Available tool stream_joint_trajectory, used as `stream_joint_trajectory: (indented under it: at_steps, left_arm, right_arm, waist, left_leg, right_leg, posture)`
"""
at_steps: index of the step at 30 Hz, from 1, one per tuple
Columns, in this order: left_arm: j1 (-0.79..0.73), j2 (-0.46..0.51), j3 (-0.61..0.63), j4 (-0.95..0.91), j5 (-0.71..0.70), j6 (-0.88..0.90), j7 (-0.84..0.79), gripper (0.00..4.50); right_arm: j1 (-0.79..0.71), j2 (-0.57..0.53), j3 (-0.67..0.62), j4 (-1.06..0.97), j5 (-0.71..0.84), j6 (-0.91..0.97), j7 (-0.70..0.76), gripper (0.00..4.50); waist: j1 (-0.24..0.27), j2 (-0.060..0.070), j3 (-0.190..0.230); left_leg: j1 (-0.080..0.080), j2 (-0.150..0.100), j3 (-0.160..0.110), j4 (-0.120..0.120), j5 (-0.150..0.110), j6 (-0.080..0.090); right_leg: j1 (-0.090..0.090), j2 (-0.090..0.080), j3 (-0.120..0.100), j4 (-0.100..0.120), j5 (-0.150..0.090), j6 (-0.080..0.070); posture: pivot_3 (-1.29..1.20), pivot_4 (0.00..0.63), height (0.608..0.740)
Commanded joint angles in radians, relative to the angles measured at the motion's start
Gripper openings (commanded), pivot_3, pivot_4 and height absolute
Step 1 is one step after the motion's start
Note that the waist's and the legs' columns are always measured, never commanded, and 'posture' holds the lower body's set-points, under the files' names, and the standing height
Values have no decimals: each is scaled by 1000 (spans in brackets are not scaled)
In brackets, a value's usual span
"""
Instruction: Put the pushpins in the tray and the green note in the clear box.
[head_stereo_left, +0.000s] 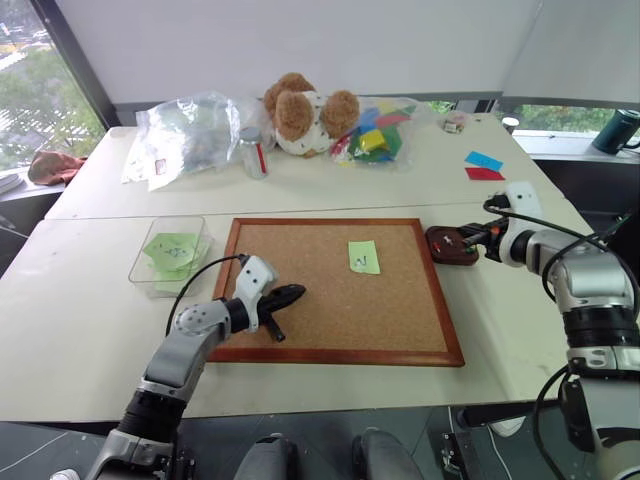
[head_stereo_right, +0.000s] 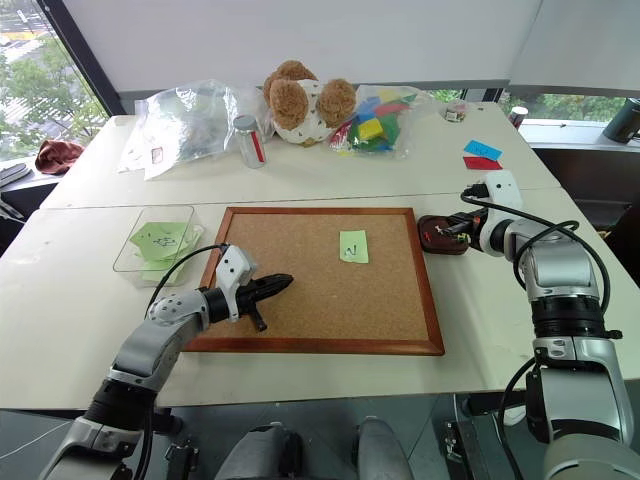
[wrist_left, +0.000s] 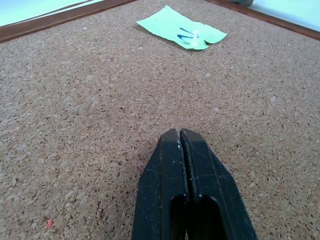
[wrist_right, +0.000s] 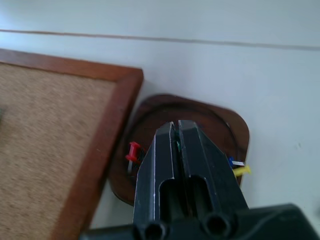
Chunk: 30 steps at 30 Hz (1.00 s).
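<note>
The green note lies on the corkboard, held by a pale pushpin. My left gripper rests shut and empty on the cork, to the note's near left. The dark brown tray sits just off the board's right edge. My right gripper hangs over the tray, shut and empty, with a sliver of green pushpin in the tray showing between its tips. In the tray lie red and yellow pushpins. The clear box stands left of the board with green paper in it.
Along the table's far side are a large plastic bag, a small jar, a teddy bear and a bag of coloured blocks. A blue slip and a red slip lie behind the tray.
</note>
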Motion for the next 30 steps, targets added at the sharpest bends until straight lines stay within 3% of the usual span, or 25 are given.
stream_joint_trajectory:
  at_steps: [1,4,7,14,23,30]
  left_arm:
    - [33,3,-19,55,19,26,-1,0]
    - [31,3,-19,57,20,25,-2,0]
    - [29,4,-19,58,20,24,-2,0]
    - [29,6,-19,57,20,24,-3,0]
    - [39,8,-15,49,18,26,-1,0]
    - [38,11,-12,47,17,24,-4,0]
  right_arm:
    - [-8,2,-11,11,-3,-29,3,17]
    - [-8,10,-11,26,-3,-36,7,17]
    - [-7,17,-10,31,1,-40,15,884]
    - [-10,30,-8,39,-5,-42,12,4418]
    - [-18,18,-21,9,10,-33,24,4469]
    - [52,37,57,-329,84,35,146,4469]
  waist:
    - [0,0,0]
    - [0,0,0]
    - [0,0,0]
    - [0,0,0]
    - [0,0,0]
    - [0,1,0]
  left_leg:
    - [0,0,0,0,0,0]
    - [0,0,0,0,0,0]
    - [0,0,0,0,0,0]
    - [0,0,0,0,0,0]
    - [0,0,0,0,0,0]
    - [0,0,0,0,0,0]
  right_leg:
    - [0,0,0,0,0,0]
    - [0,0,0,0,0,0]
    - [0,0,0,0,0,0]
    - [0,0,0,0,0,0]
    - [0,0,0,0,0,0]
    - [0,0,0,0,0,0]
  posture:
    - [0,150,740]
    - [0,150,740]
    - [0,150,740]
    - [0,150,740]
    - [0,150,740]
    - [0,150,740]
